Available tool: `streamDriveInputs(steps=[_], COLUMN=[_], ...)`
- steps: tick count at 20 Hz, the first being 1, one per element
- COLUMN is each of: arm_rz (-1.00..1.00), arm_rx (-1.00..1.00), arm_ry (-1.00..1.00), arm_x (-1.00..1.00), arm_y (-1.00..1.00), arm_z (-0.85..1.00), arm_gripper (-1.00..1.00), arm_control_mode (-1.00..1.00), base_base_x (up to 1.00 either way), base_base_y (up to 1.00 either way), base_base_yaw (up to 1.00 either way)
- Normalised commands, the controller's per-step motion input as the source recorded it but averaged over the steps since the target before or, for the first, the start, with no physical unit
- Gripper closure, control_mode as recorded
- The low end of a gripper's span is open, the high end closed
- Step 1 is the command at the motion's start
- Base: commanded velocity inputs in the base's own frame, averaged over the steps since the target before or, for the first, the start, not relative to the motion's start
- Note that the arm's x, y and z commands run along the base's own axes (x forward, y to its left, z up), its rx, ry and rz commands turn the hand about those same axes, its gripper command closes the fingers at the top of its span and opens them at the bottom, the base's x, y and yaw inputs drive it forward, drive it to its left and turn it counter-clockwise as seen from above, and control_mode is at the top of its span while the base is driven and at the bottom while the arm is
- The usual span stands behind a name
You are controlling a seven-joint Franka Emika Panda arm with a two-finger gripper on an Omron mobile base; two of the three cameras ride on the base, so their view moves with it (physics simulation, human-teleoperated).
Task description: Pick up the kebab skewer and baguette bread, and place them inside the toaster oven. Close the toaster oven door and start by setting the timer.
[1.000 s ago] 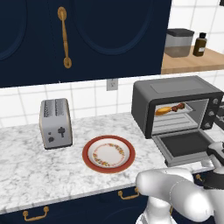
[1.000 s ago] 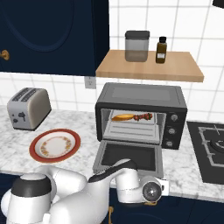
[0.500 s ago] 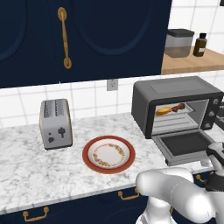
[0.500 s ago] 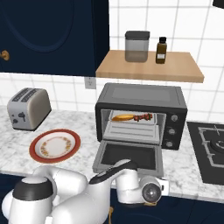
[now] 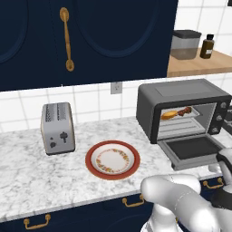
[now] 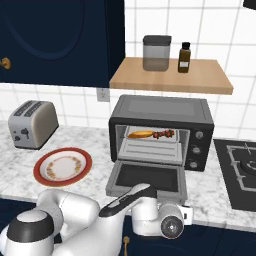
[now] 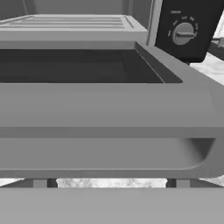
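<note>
Directly ahead of the fingers, the toaster oven door (image 7: 105, 109) hangs dropped open, its bar handle (image 7: 100, 153) nearest. Beyond it, on the rack of the toaster oven (image 6: 161, 131), the baguette bread (image 6: 140, 134) lies end to end with the kebab skewer (image 6: 164, 133). Whether the fingers are spread cannot be told.

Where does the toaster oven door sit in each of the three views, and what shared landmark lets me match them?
Left base view: the toaster oven door lies dropped open, right of centre, in front of the toaster oven.
Right base view: it lies open at centre, below the oven cavity.
Hand view: seen edge-on up close, its bar handle spans the middle.
Shared landmark: the oven's side knobs.
</note>
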Motion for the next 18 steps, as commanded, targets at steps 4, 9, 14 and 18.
streamDriveInputs(steps=[4,9,14,18], arm_rz=[0.00,0.00,0.00,0.00], arm_rx=[0.00,0.00,0.00,0.00], arm_ry=[-0.11,-0.08,-0.05,-0.03], arm_x=[0.00,0.00,0.00,0.01], arm_y=[0.00,0.01,0.01,0.02], arm_z=[0.31,0.40,0.48,0.49], arm_gripper=[-1.00,-1.00,-1.00,-1.00], arm_control_mode=[-1.00,-1.00,-1.00,-1.00], base_base_x=[0.00,0.00,0.00,0.00], base_base_y=[0.00,0.00,0.00,0.00], base_base_yaw=[0.00,0.00,0.00,0.00])
